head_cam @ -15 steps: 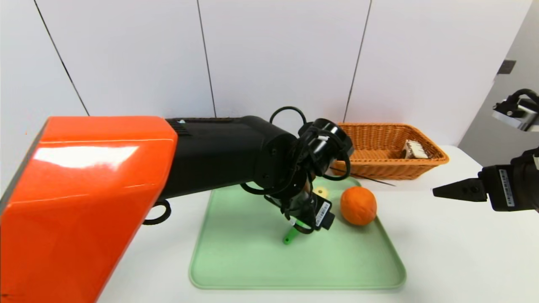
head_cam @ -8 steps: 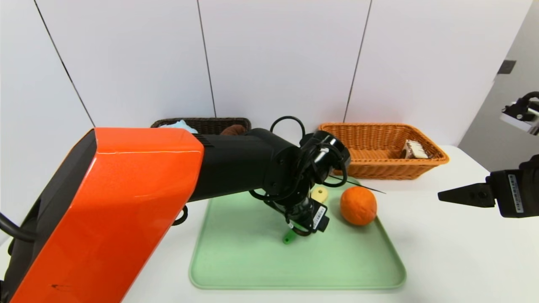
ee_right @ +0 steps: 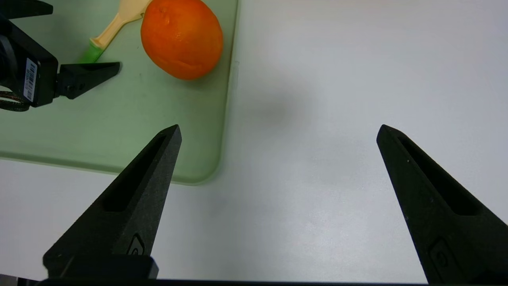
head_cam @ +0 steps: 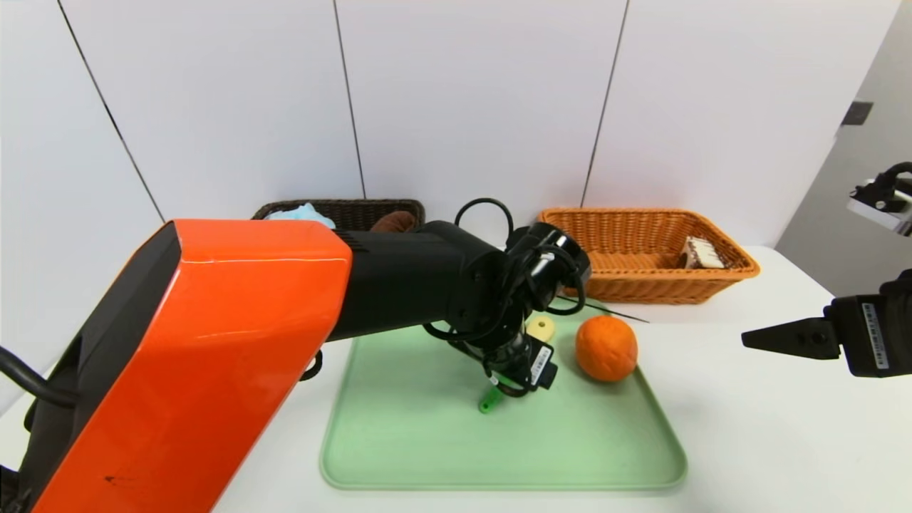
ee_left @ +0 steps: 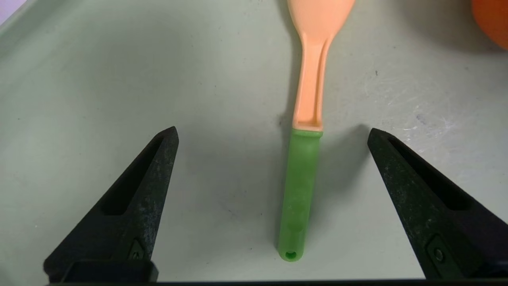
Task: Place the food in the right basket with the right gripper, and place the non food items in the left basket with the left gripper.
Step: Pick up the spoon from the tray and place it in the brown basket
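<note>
About where it was a second ago, the right gripper still hangs at three o'clock over the worktop, spread wide and empty. The left gripper, also wide open and empty, hovers over the green tray, its fingers either side of the spoon's green handle. On the tray, the orange sits at two o'clock. The cake wedge lies in the orange basket at one o'clock; the dark basket at eleven o'clock holds the blue puff and brown towel.

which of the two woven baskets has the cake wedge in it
The orange-tan wicker basket, on the robot's right; the near-black wicker basket shows light-blue mesh and something brown instead.
</note>
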You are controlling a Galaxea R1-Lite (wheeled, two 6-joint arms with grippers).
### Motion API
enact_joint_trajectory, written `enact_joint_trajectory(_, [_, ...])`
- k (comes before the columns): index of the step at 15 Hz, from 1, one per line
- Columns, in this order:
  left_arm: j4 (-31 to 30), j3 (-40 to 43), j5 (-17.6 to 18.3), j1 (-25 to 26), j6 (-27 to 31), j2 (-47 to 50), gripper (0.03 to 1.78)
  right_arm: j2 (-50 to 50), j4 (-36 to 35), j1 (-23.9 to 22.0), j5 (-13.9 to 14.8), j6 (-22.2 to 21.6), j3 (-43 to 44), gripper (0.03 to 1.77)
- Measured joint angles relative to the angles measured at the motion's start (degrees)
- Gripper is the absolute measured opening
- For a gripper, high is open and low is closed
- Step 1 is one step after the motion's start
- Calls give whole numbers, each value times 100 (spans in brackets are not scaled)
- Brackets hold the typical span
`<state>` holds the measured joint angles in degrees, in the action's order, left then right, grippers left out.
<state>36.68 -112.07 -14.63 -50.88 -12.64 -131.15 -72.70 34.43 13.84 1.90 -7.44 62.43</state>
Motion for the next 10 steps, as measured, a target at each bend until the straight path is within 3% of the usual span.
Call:
enact_joint_trajectory(8, [-165, -4, 9, 26, -15, -113, 169, 0, -9, -6, -6, 2, -28, 170])
enact_joint_trajectory(10, [-160, -2, 16, 26, -23, -116, 137, 0, -9, -6, -4, 2, -28, 170])
